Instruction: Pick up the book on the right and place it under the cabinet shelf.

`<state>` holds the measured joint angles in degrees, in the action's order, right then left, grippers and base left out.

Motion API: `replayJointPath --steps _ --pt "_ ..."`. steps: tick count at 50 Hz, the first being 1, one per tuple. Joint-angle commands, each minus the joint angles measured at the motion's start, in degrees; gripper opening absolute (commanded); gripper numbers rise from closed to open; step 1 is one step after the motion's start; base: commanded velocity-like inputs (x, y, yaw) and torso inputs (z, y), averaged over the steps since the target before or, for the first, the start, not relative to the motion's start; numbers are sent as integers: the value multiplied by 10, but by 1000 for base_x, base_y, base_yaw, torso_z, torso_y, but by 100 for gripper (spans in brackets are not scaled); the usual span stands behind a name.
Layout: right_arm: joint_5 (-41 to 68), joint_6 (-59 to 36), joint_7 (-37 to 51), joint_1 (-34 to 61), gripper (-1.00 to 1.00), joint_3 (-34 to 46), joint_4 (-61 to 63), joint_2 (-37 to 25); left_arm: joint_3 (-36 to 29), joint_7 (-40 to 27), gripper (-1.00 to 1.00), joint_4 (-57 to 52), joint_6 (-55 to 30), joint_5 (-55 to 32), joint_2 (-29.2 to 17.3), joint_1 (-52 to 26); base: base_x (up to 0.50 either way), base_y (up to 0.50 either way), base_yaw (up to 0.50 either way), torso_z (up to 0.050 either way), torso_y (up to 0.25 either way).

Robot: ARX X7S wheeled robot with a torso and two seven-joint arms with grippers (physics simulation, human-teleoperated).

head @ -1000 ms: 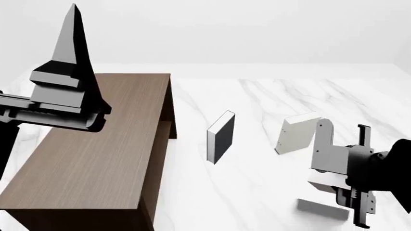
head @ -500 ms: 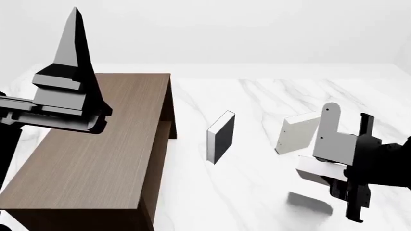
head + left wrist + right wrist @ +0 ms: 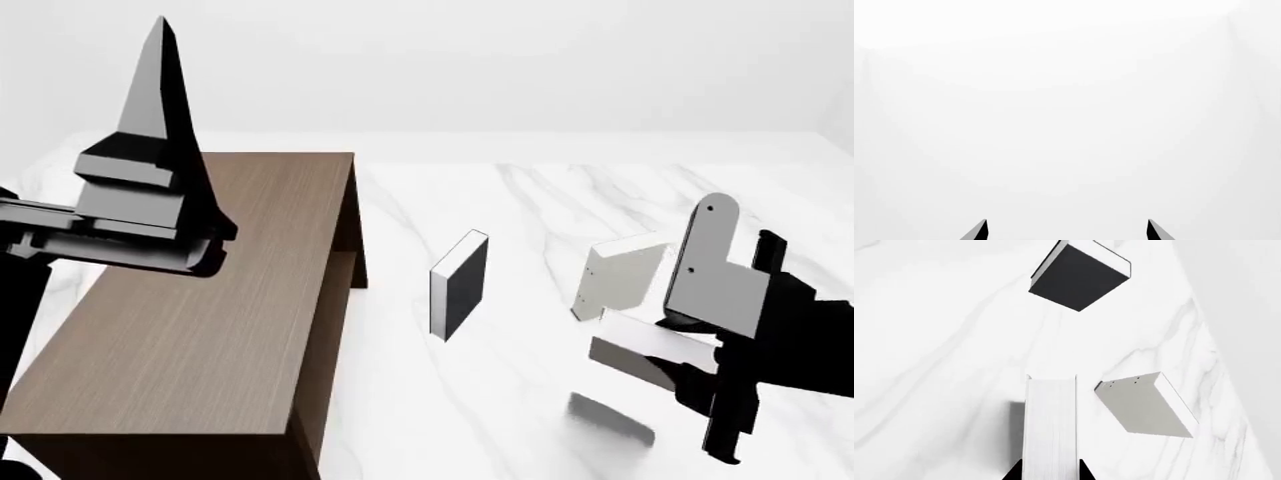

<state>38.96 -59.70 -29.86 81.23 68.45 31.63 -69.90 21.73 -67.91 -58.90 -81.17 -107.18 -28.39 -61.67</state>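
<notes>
Standing books [image 3: 461, 283] [image 3: 618, 277]: two; held: one [image 3: 650, 358]

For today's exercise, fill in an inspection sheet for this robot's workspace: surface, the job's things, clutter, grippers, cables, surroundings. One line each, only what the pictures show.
Surface: white marble-veined tabletop, one shadow under the lifted book.
Job's things: plain pale hardback book held off the surface, tilted; tall dark-brown wood-grain cabinet seen from above, its shelf barely visible.
Clutter: black-covered book with white page edges standing upright; second pale grey book standing, leaning slightly.
Grippers: right gripper shut on the pale book; left gripper open, empty, raised above the cabinet.
Cables: nothing seen.
Surroundings: plain white walls.
</notes>
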Motion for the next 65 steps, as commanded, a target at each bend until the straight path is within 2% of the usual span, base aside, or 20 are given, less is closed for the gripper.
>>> replayJointPath --steps 1,35,50,58,65 --pt "51 53 52 -15 -100 -53 -15 -18 -2 -4 100 3 -3 -3 1 -5 0 0 0 0 0" --pt "290 282 165 -144 -100 -130 -92 -34 4 -1 100 0 -9 -5 6 -2 0 0 0 0 1" --pt "372 412 198 -240 -100 -131 -108 -39 22 14 100 -2 -29 6 20 5 0 0 0 0 1" --pt "438 521 212 -308 -100 -134 -92 -58 23 20 100 -2 -35 9 28 -1 0 0 0 0 1" --pt "453 600 229 -361 -100 -126 -75 -64 16 8 100 -2 -29 -3 25 -9 0 0 0 0 0"
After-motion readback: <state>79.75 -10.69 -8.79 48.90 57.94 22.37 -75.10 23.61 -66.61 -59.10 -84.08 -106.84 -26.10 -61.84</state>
